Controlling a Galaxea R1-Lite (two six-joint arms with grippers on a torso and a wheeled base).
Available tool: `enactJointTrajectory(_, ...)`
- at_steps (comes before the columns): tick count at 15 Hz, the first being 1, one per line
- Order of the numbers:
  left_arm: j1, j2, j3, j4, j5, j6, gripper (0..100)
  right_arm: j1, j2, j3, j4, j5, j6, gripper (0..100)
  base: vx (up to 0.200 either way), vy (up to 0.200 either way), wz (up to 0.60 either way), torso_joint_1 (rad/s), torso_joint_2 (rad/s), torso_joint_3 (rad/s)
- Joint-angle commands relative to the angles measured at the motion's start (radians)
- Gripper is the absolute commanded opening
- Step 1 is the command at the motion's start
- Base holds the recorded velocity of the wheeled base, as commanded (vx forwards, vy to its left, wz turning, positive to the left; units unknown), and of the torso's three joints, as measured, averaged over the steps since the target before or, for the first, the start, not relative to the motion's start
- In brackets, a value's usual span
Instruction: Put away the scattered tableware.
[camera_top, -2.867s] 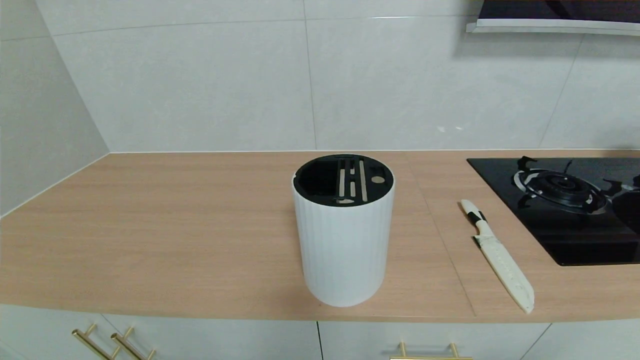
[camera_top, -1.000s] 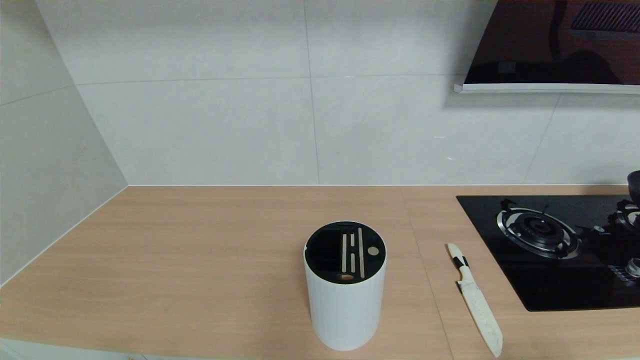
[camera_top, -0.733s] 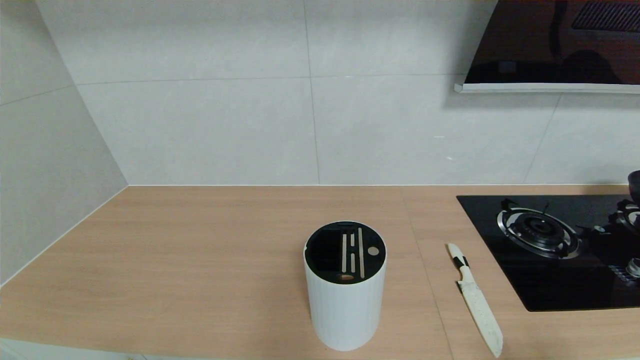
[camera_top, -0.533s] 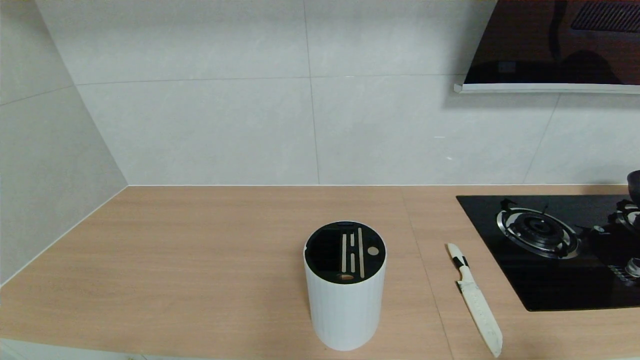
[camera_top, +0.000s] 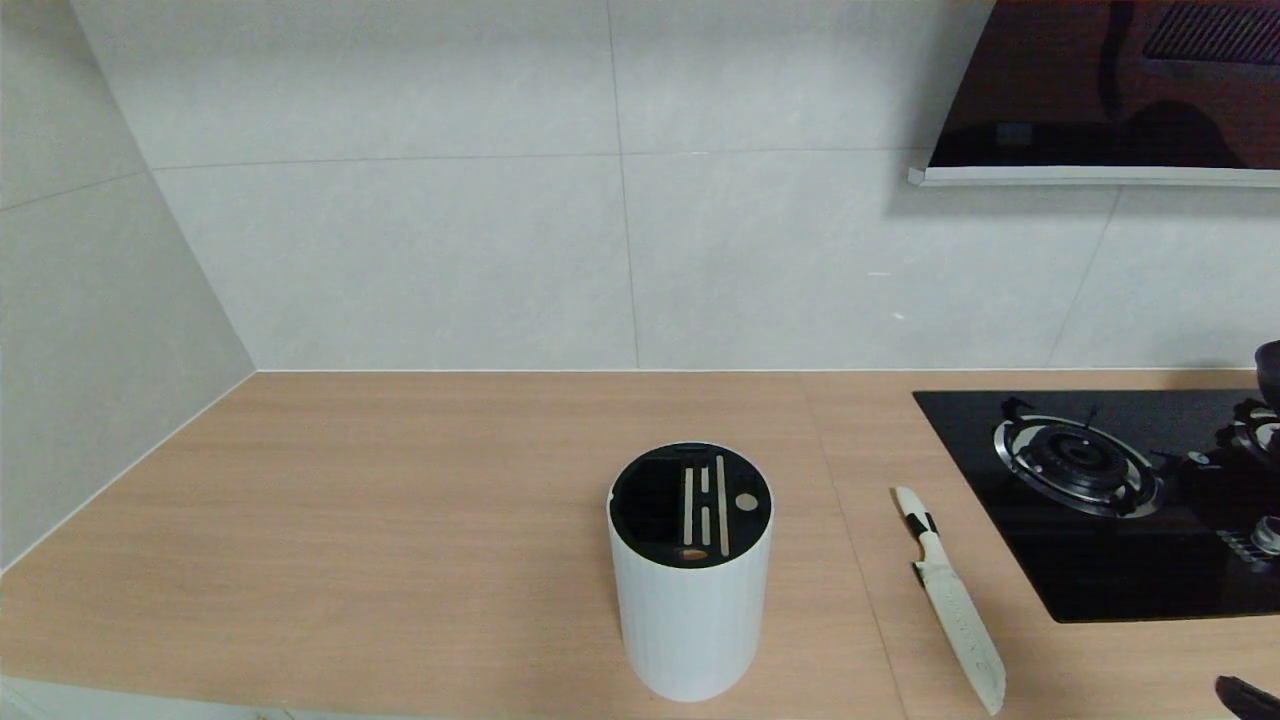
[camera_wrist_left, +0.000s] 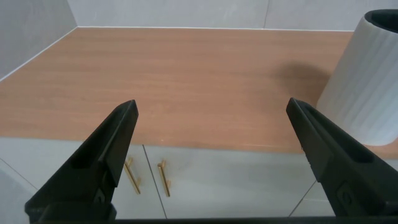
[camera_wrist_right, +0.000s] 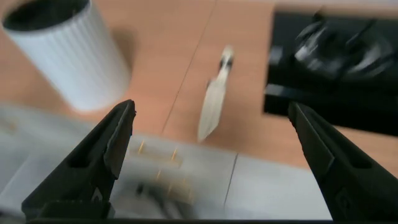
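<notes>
My right end effector (camera_wrist_right: 210, 109), spread apart like the left end effector (camera_wrist_left: 211, 106), has just nosed in at 5 o'clock near the knife (camera_top: 950, 600) on the surface (camera_top: 400, 520) at 3 o'clock of the holder (camera_top: 690, 590), so I expect pickup next.

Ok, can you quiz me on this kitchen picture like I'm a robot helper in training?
1. Where is the knife?
A. inside the holder
B. flat on the counter, between the holder and the stove
C. on the stove
2. True or false: the holder has tipped over onto its side.
3. Fill in the missing word: the left end effector and the right end effector are both ____ and hold nothing.

Key: 1 B. 2 False, it stands upright. 3 open.
</notes>
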Motion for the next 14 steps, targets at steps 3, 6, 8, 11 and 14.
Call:
enactJointTrajectory(3, 0.0, 0.0, 0.0, -0.001, 0.0, 0.0, 100, 0.115, 0.585, -0.036, -0.282, -0.085, -0.002, 100, 0.0, 0.0, 0.0, 0.0, 0.0, 0.0)
enactJointTrajectory(6, 0.0, 0.0, 0.0, -0.001, 0.0, 0.0, 100, 0.129, 0.752, -0.047, -0.4, -0.088, 0.0, 100, 0.0, 0.0, 0.0, 0.0, 0.0, 0.0)
enactJointTrajectory(8, 0.0, 0.0, 0.0, -0.001, 0.0, 0.0, 100, 0.15, 0.896, -0.078, -0.454, -0.129, 0.0, 100, 0.0, 0.0, 0.0, 0.0, 0.0, 0.0)
enactJointTrajectory(11, 0.0, 0.0, 0.0, -0.001, 0.0, 0.0, 100, 0.177, 1.08, -0.113, -0.564, -0.204, 0.002, 100, 0.0, 0.0, 0.0, 0.0, 0.0, 0.0)
enactJointTrajectory(14, 0.0, 0.0, 0.0, -0.001, 0.0, 0.0, 100, 0.178, 1.267, -0.133, -0.745, -0.255, 0.002, 100, 0.0, 0.0, 0.0, 0.0, 0.0, 0.0)
